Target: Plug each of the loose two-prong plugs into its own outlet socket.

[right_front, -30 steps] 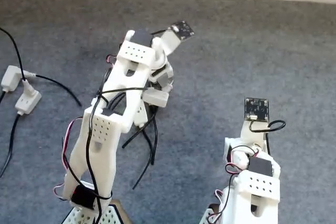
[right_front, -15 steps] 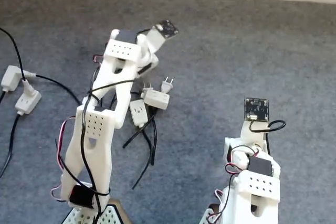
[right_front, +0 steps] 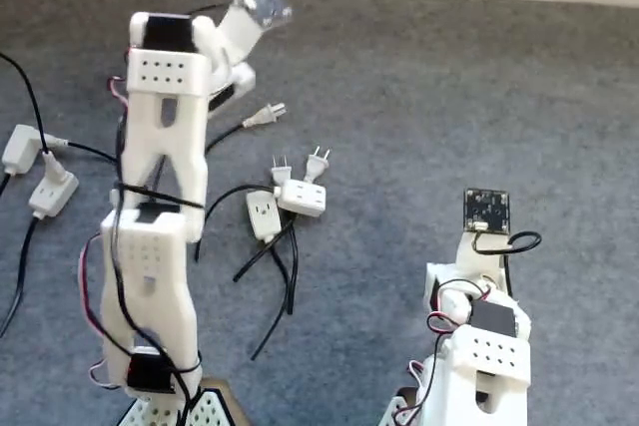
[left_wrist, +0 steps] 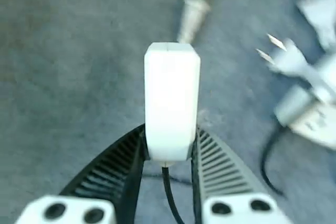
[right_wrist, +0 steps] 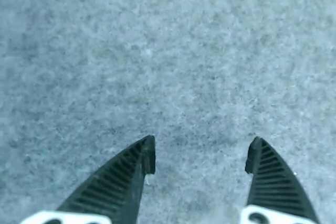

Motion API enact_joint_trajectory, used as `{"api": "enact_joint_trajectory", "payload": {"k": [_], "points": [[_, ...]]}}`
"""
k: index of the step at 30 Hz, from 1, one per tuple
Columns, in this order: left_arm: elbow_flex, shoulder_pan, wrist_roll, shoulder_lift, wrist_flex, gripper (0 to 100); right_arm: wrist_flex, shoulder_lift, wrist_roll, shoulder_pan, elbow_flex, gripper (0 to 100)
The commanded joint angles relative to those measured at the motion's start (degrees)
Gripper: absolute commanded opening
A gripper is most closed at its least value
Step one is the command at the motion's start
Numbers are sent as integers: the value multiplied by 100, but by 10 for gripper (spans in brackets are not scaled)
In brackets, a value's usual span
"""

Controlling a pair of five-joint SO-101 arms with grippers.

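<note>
I am pinching one white rectangular plastic corded block (left_wrist: 171, 87) in my left pincer (left_wrist: 169, 130): seemingly light, stiff, slick; flat sides grip best.

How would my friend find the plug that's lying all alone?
On the grey carpet, find the left gripper holding a white block. Close by it lies the lone plug on a black cord, apart from the two plugs paired mid-carpet.

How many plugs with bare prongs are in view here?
3: a far plug just right of the left arm, and a left plug and a right plug side by side beside a white socket. The arm may hide others.
</note>
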Motion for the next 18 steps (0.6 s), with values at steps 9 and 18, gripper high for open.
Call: {"api": "enact_joint_trajectory", "payload": {"k": [9, 18], "points": [[9042, -57, -3226, -5877, 53, 5, -110, -75, 9, -75, -40, 274], [11380, -75, -4255, -6914, -1020, 9, -92, -75, 9, -259, -31, 274]]}}
